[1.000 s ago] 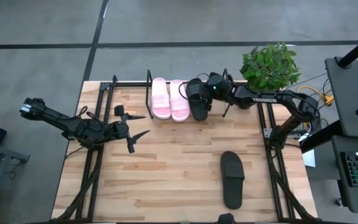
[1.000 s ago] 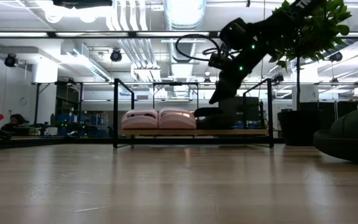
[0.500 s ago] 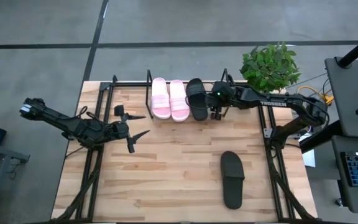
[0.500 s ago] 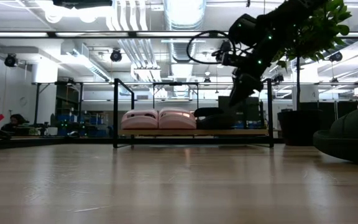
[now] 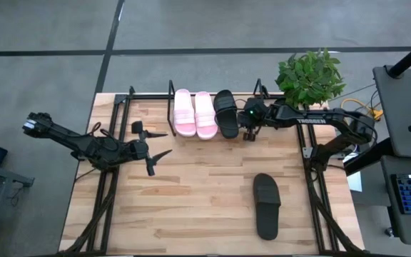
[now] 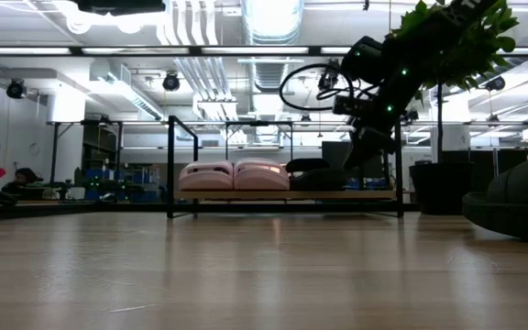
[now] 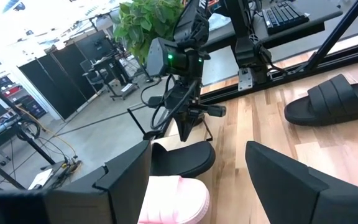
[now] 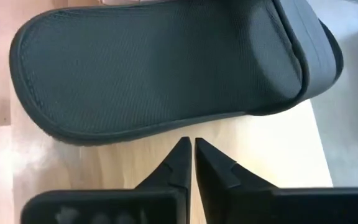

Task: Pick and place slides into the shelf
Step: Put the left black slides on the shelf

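Two pink slides [image 5: 195, 114] and one black slide [image 5: 225, 113] lie side by side, soles down, on the board of the shelf [image 5: 130, 96] at the table's far edge. A second black slide [image 5: 266, 205] lies on the table near its front right. My right gripper [image 5: 249, 133] is shut and points down just to the right of the shelved black slide [image 8: 166, 68]. Its fingertips [image 8: 180, 152] stand beside the sole's long edge with nothing between them. My left gripper [image 5: 168, 143] waits open at the table's left.
A potted plant [image 5: 310, 75] stands beyond the far right corner, close behind my right arm. The shelf's upright side loops [image 6: 170, 165] rise at both of its ends. Bare wooden tabletop [image 5: 198, 185] lies between the shelf and the loose black slide.
My right gripper has let go of the black slide, drawn away from it toward the table's front right, and shut. The slide, which was under the gripper a second ago, now lies flat on the shelf board next to the pink pair.
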Available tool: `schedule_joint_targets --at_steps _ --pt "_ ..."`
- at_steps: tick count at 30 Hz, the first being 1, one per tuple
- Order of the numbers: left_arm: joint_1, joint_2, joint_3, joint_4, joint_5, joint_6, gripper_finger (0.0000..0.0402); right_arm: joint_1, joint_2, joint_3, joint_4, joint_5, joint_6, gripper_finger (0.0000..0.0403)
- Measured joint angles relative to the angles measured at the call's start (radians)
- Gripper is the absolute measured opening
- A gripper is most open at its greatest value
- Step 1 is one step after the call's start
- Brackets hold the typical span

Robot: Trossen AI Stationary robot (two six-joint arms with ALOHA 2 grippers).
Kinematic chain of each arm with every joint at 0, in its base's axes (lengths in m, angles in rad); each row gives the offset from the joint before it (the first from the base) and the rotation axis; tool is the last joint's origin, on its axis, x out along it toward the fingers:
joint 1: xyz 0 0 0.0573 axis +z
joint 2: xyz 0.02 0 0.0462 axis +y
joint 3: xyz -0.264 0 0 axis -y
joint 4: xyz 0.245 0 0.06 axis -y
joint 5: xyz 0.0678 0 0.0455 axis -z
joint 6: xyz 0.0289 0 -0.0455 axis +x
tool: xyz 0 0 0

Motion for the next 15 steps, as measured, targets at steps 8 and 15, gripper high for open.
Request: schedule_joint_targets --at_steps 8,15 --pt "0.000 0.000 -0.004 0.001 0.000 0.000 0.0246 0.000 0.020 -0.001 0.011 0.000 0.014 0.0009" --pt "0.000 0.001 -0.004 0.001 0.000 0.000 0.0246 0.005 0.021 -0.001 0.010 -0.039 0.035 0.0009"
